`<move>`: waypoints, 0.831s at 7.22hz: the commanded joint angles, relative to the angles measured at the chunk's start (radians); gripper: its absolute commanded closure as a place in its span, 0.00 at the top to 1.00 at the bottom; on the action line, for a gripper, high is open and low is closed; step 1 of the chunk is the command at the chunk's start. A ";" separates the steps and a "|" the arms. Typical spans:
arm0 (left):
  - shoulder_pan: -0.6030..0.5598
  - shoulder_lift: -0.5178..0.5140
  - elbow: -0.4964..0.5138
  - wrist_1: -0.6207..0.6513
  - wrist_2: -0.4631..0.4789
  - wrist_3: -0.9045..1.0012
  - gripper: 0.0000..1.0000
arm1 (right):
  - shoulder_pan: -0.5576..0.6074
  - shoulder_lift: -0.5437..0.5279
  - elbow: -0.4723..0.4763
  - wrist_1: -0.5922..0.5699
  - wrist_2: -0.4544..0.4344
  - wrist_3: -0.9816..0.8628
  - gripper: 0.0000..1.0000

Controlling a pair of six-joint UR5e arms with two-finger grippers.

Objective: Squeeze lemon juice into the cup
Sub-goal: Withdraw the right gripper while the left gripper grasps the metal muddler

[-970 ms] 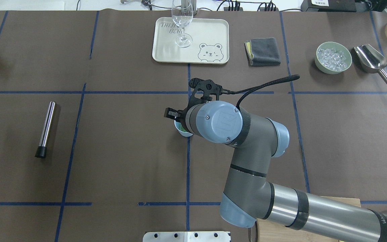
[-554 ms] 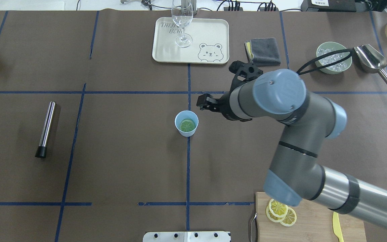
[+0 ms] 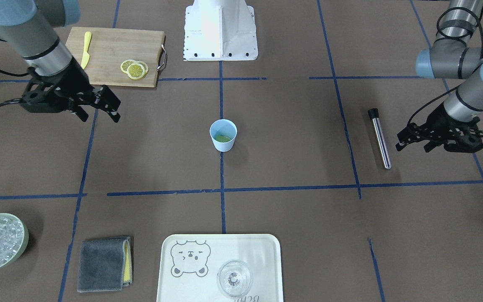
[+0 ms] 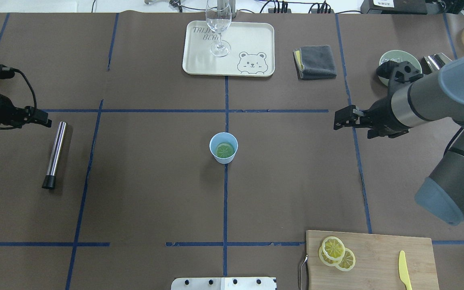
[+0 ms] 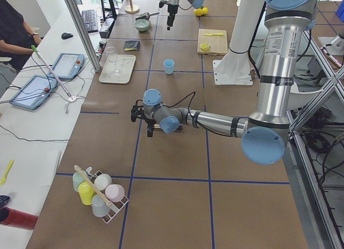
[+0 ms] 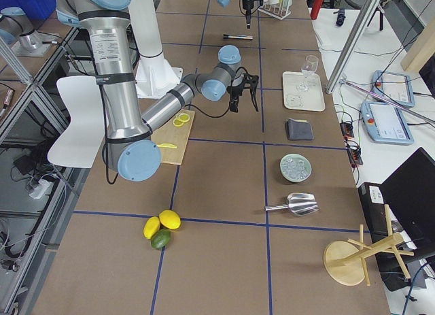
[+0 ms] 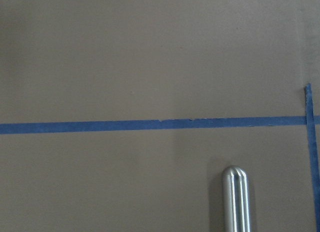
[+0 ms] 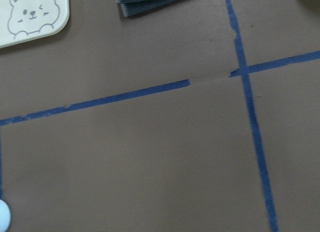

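Tray [image 4: 256, 40] at twelve, cup at the centre. Out at nine o'clock the left gripper [image 4: 40, 119] hovers just beside the top end of the steel rod [image 4: 54, 155]; fingers apart. The light-blue cup [image 4: 224, 160] stands upright on the tape line, the lemon slice [image 4: 224, 150] lying flat in its bottom. At three o'clock the right gripper [image 4: 338, 120] hangs in the air, fingers spread, empty. Between four and five o'clock, more slices [image 4: 333, 247] rest on the cutting board [image 4: 377, 262].

Wine glass [image 4: 218, 22] — rim beyond edge
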 commanded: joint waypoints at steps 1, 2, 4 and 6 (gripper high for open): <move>0.089 -0.055 0.006 0.079 0.055 -0.022 1.00 | 0.035 -0.051 -0.002 0.000 0.030 -0.086 1.00; 0.106 -0.060 0.007 0.103 0.094 -0.018 0.98 | 0.035 -0.057 -0.002 0.002 0.031 -0.086 1.00; 0.106 -0.045 0.009 0.103 0.097 -0.011 0.82 | 0.035 -0.057 -0.002 0.000 0.030 -0.086 1.00; 0.107 -0.042 0.018 0.103 0.097 -0.008 0.75 | 0.035 -0.057 0.003 0.002 0.030 -0.083 1.00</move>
